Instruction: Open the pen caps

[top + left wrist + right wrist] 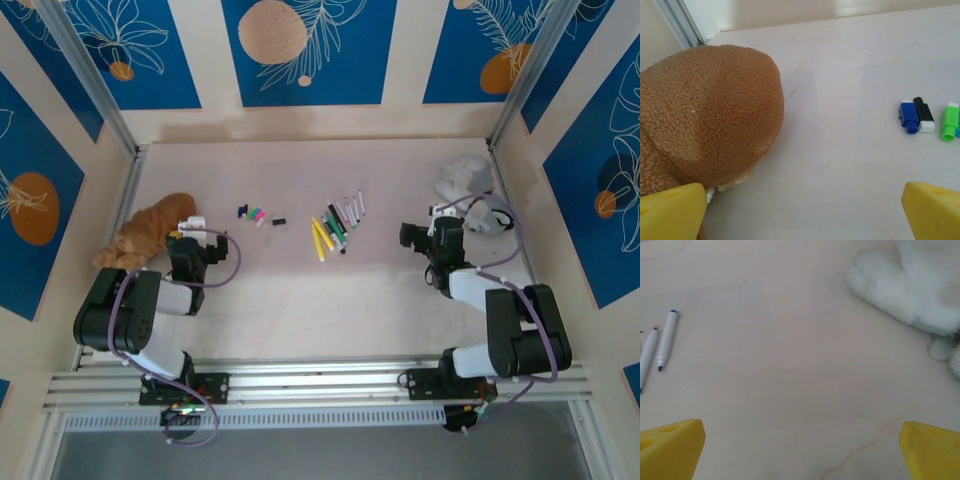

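1. Yellow fingertips (670, 212) of your left end effector (802, 215) are sitting in the bottom corners of the left wrist view, spread wide with nothing between them. The right end effector (800, 452) is gaping just as wide over bare surface.
2. You are looking at a pale, matte surface (300, 300) boxed in by cream walls. The walls are carrying blue panels (300, 50) with orange discs and leaf drawings. An aluminium rail (320, 385) is running along the near edge under both arm bases.
3. Both arms are folding back on themselves, elbows low near the rail. The left end effector (192, 225) is sitting just beside a brown plush toy (150, 235). The right one (440, 212) is sitting near a grey-white plush toy (465, 180).
4. The pen caps (255, 213) are lying in a small cluster on the surface, between the left end effector and a fan of pens (335, 225). One black cap is lying slightly to the right of the rest.
5. The top view is giving you the whole layout.
6. The left wrist view is showing you caps close up: blue (909, 116), black (924, 114) and green (950, 120) side by side, well apart from the brown plush (705, 115).
7. The right wrist view is showing you two white pens (665, 340) at the left edge and white fur (915, 285) at the upper right.
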Controlling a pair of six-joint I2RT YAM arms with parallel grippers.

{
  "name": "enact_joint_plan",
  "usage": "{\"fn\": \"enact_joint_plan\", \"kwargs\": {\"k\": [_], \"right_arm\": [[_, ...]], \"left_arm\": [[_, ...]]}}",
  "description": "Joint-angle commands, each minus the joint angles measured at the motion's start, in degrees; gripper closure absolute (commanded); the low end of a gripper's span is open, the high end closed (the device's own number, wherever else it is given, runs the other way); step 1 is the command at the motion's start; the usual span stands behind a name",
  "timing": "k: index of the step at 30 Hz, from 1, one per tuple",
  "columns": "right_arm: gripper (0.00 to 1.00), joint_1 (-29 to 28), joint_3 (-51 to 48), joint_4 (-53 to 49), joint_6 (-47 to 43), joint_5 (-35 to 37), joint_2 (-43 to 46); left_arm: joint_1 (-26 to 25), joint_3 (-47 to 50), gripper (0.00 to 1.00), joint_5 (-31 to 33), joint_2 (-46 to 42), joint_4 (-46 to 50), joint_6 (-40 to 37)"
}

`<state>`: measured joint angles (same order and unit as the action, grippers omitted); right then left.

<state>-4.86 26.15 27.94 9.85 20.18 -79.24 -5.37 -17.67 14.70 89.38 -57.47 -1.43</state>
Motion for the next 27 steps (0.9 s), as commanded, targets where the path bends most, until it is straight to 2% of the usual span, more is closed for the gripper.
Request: {"fn": "enact_joint_plan", "kwargs": {"k": [1, 3, 5, 6, 8, 9, 20, 24, 27], "right_arm": [[0.01, 0.5, -0.7, 10.6, -5.6, -6.6, -1.1], [0.01, 1.7, -2.4, 16.2, -5.1, -8.4, -5.1], [0.01, 2.6, -4.9, 26.4, -4.4, -9.4, -9.7], [0.01, 2.5, -3.9, 20.9, -5.1, -10.3, -7.8], [0.01, 3.0, -3.7, 22.9, -4.9, -12.4, -9.0], [0.01, 3.0, -3.3, 20.3, -5.1, -12.4, -8.2], [0.01, 3.5, -3.3, 20.5, -5.1, -13.4, -8.1], [0.01, 5.7, -1.6, 17.5, -3.8, -18.2, -8.4], [0.01, 5.5, -1.9, 18.0, -4.1, -17.7, -8.4]], "left_arm": [[0.4, -1.8, 0.0, -1.6, 0.4, -0.3, 0.7], [0.4, -2.2, 0.0, -1.6, 0.3, 0.5, 0.7], [0.4, -2.4, 0.0, -1.5, 0.4, 0.9, 0.8], [0.4, -2.4, 0.0, -1.5, 0.4, 0.9, 0.7], [0.4, -2.5, 0.0, -1.4, 0.4, 1.0, 0.7], [0.4, -2.5, 0.0, -1.4, 0.4, 1.1, 0.8], [0.3, -2.7, 0.0, -1.3, 0.4, 1.5, 0.7], [0.3, -2.8, 0.0, -1.3, 0.4, 1.5, 0.7], [0.3, -2.8, 0.0, -1.2, 0.4, 1.6, 0.7]]}}
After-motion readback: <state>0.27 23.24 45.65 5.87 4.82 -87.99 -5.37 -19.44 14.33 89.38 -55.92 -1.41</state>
